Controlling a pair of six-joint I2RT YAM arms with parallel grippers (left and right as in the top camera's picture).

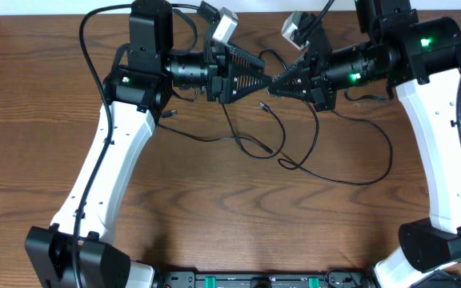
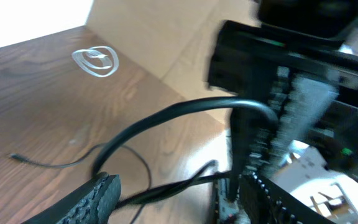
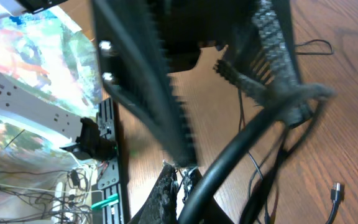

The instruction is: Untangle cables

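Thin black cables point(image 1: 250, 144) lie tangled on the wooden table below both grippers, and one long loop point(image 1: 350, 180) runs to the right. A small plug end point(image 1: 264, 106) lies just under the gripper tips. My left gripper point(image 1: 261, 74) is open; in the left wrist view point(image 2: 179, 186) a twisted black cable point(image 2: 166, 193) runs across between its spread fingers. My right gripper point(image 1: 277, 81) meets it tip to tip, and in the right wrist view point(image 3: 178, 180) its fingers are pressed together on a thin black cable. A white cable point(image 2: 96, 61) lies coiled far off on the table.
A black cable crosses the right wrist view. Another plug end point(image 3: 336, 191) rests on the table point(image 1: 214, 216). A thin cable end point(image 2: 16, 157) lies on the wood. Both arm bases point(image 1: 78, 256) stand at the front corners.
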